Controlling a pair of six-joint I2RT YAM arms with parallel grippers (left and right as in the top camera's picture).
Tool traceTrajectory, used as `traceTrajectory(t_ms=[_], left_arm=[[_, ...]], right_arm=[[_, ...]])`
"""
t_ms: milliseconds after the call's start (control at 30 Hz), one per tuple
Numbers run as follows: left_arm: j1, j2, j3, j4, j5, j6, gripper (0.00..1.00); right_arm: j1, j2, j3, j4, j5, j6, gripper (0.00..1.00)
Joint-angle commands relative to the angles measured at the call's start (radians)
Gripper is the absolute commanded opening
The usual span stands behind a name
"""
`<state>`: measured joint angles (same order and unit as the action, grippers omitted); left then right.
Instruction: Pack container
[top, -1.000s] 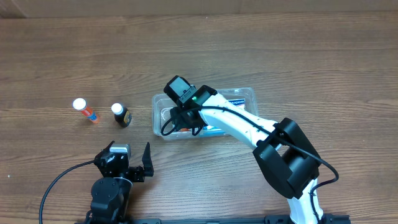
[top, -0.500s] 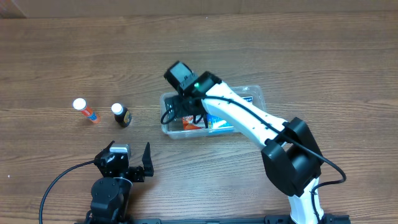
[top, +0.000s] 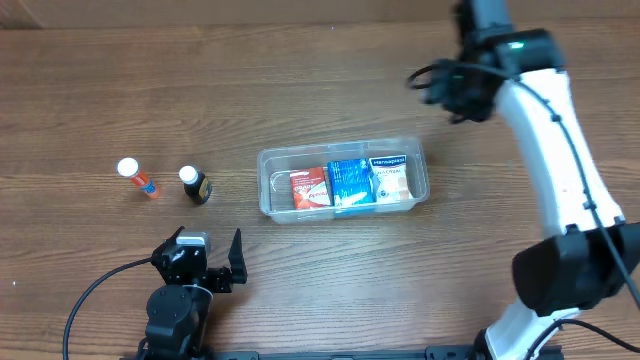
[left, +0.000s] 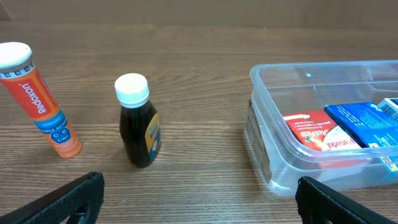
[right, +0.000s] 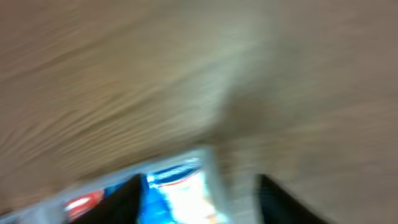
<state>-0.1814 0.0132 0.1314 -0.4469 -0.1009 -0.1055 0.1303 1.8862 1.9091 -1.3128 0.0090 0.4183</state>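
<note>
The clear plastic container (top: 275, 160) sits mid-table and holds a red box (top: 309, 187), a blue box (top: 350, 184) and a white-and-blue box (top: 391, 179). It shows in the left wrist view (left: 273, 118) and, blurred, in the right wrist view (right: 205, 168). An orange tube (top: 137, 178) and a dark bottle with a white cap (top: 195, 185) stand to its left. My left gripper (top: 218, 266) is open and empty near the front edge, short of the bottle (left: 138, 121) and the tube (left: 42, 99). My right gripper (top: 440, 88) is open and empty, raised above the table's back right.
Bare wooden table (top: 100, 90) lies all round. A cable runs from the left arm's base at the front left. The right arm reaches from the front right up to the back.
My right gripper has left the container and swung up to the back right, empty. The container has shifted a little to the right. The left arm has not moved.
</note>
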Motion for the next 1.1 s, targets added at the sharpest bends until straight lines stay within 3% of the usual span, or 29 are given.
traceTrajectory(t_ms=[0, 167, 200, 267, 300, 467, 567, 700, 1067], left_arm=[[0.005, -0.008, -0.004, 0.004, 0.005, -0.014, 1.0], [0.005, -0.008, -0.004, 0.004, 0.005, -0.014, 1.0], [0.005, -0.008, -0.004, 0.004, 0.005, -0.014, 1.0], [0.005, -0.008, -0.004, 0.004, 0.005, -0.014, 1.0], [0.005, -0.008, -0.004, 0.004, 0.005, -0.014, 1.0], [0.005, -0.008, -0.004, 0.004, 0.005, -0.014, 1.0], [0.005, -0.008, -0.004, 0.004, 0.005, -0.014, 1.0], [0.005, -0.008, -0.004, 0.004, 0.005, -0.014, 1.0], [0.005, -0.008, 0.022, 0.035, -0.011, -0.01, 1.0]], right_arm=[[-0.098, 0.006, -0.118, -0.009, -0.089, -0.007, 0.23], [-0.154, 0.006, -0.334, 0.139, -0.048, -0.006, 0.23], [-0.166, 0.006, -0.364, 0.174, -0.048, -0.007, 0.27], [-0.188, 0.006, -0.385, 0.196, -0.041, -0.007, 0.7], [-0.194, 0.006, -0.385, 0.198, -0.034, -0.007, 0.73], [-0.26, 0.006, -0.381, 0.224, 0.005, 0.006, 0.76], [-0.34, 0.006, -0.382, 0.227, -0.008, 0.084, 0.86], [-0.42, 0.006, -0.382, 0.227, -0.116, 0.084, 1.0], [-0.433, 0.006, -0.382, 0.227, -0.119, 0.083, 1.0]])
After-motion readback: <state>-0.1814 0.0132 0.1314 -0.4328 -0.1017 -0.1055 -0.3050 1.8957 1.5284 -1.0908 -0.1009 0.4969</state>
